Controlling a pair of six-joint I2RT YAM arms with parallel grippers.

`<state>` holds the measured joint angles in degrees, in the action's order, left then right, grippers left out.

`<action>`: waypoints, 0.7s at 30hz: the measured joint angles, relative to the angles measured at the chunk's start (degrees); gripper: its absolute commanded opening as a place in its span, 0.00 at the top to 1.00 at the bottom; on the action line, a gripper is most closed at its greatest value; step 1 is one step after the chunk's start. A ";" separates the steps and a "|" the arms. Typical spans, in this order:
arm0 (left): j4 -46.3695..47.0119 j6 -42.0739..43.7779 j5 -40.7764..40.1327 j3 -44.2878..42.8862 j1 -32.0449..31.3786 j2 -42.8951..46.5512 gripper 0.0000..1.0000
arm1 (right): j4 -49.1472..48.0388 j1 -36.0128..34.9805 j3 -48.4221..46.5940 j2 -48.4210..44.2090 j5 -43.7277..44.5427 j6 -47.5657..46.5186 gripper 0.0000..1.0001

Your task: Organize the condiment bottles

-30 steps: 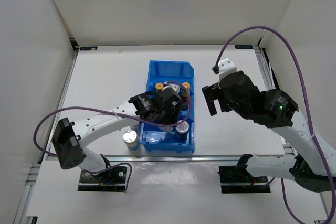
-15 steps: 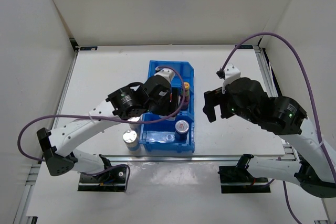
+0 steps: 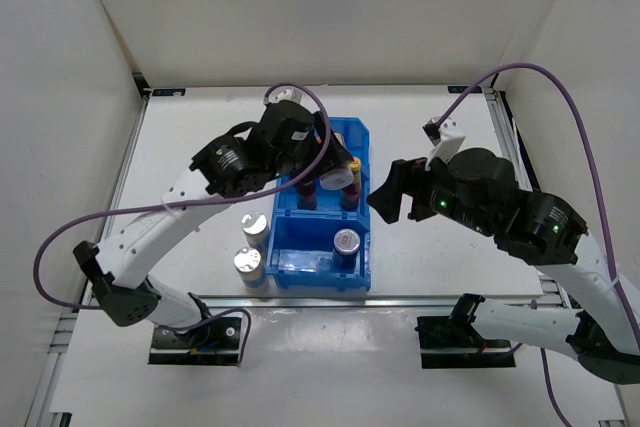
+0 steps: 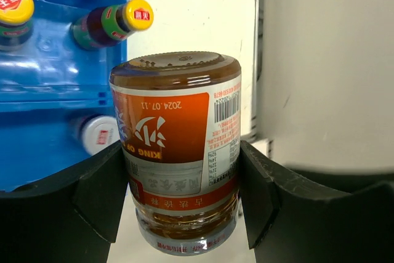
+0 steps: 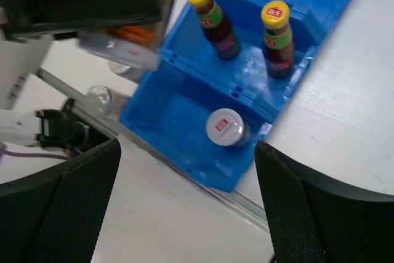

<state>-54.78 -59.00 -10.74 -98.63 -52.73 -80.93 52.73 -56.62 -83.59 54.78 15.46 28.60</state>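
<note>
My left gripper (image 3: 335, 175) is shut on a stubby shaker (image 4: 178, 146) with an orange label and silver cap. It holds the shaker on its side, above the blue bin (image 3: 356, 133). Two slim dark bottles with yellow caps (image 3: 308, 193) (image 3: 350, 193) stand in the bin's middle compartment. They also show in the right wrist view (image 5: 206, 13) (image 5: 277, 32). A red-marked shaker (image 3: 346, 243) stands in the near compartment. Two silver-capped shakers (image 3: 255, 229) (image 3: 248, 264) stand on the table left of the bin. My right gripper (image 3: 386, 194) is open and empty, right of the bin.
The bin (image 5: 178, 106) lies near the table's front edge, with a metal rail (image 5: 246, 204) just before it. White walls enclose the table on three sides. The bin's far compartment is partly hidden by my left arm.
My left gripper has risen from low inside the bin, carrying the shaker up and toward the far side. My right gripper has shifted left, closer to the bin.
</note>
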 measured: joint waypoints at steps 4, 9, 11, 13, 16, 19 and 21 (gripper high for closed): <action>1.27 -9.16 1.05 -0.68 1.92 -4.28 0.89 | -4.17 0.00 1.97 -1.29 -0.90 3.48 0.09; 1.81 -19.71 4.33 -0.63 3.89 -8.72 0.89 | -7.48 0.00 4.81 -1.55 -1.03 5.60 0.10; 2.49 -23.21 5.62 -0.63 4.31 -9.70 0.89 | -9.40 0.00 7.48 -1.92 -0.42 5.75 0.10; 3.10 -26.34 6.71 -0.63 4.42 -10.08 0.89 | -10.34 0.00 10.29 -2.21 0.39 5.75 0.10; 3.82 -30.97 8.28 -0.63 4.39 -10.14 0.89 | -11.02 0.00 12.37 -1.97 2.56 5.70 0.10; 4.17 -34.77 8.92 -0.63 4.39 -10.14 0.89 | -12.55 0.00 12.55 -1.49 5.03 5.70 0.10; 4.22 -36.89 9.07 -0.63 4.35 -10.14 0.89 | -13.79 0.00 12.55 -1.36 6.47 5.64 0.10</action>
<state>-50.57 -95.90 -1.67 -99.26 -48.38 -91.07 38.94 -56.62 -71.05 53.43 21.93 34.24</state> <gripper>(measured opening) 0.751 0.904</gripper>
